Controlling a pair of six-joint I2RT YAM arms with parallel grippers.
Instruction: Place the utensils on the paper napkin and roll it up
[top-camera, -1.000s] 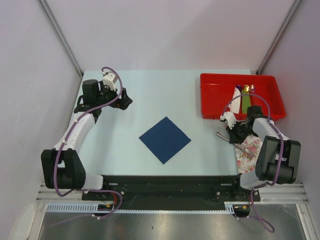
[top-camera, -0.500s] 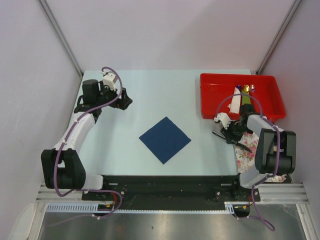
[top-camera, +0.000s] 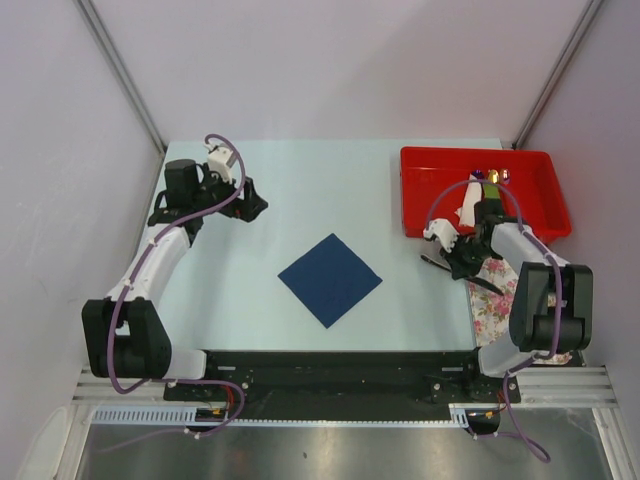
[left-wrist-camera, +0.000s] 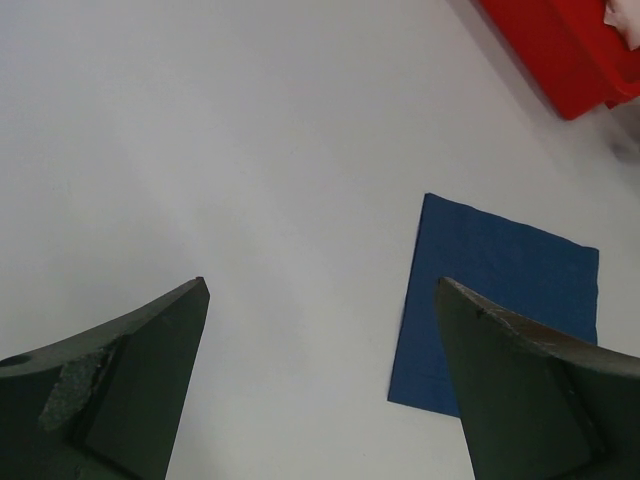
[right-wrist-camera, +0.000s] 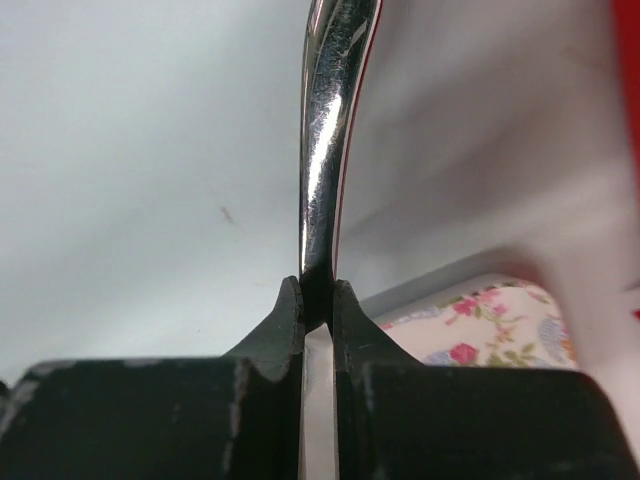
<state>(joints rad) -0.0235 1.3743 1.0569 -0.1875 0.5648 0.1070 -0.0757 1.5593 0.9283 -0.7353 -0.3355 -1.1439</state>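
Note:
The dark navy paper napkin (top-camera: 330, 280) lies flat as a diamond at the table's middle; it also shows in the left wrist view (left-wrist-camera: 500, 300). My right gripper (top-camera: 452, 262) is shut on a shiny metal utensil (right-wrist-camera: 328, 130), holding it edge-on just left of the flowered cloth, right of the napkin. In the top view the utensil (top-camera: 483, 284) shows as a slim dark piece running back under the gripper. My left gripper (top-camera: 252, 203) is open and empty at the far left, well away from the napkin.
A red tray (top-camera: 432, 185) at the back right holds a white piece and some small coloured items. A pink-flowered white cloth (top-camera: 500, 305) lies at the right near edge, also in the right wrist view (right-wrist-camera: 480, 320).
My right gripper has moved left and a little away from me. The left arm has not moved.

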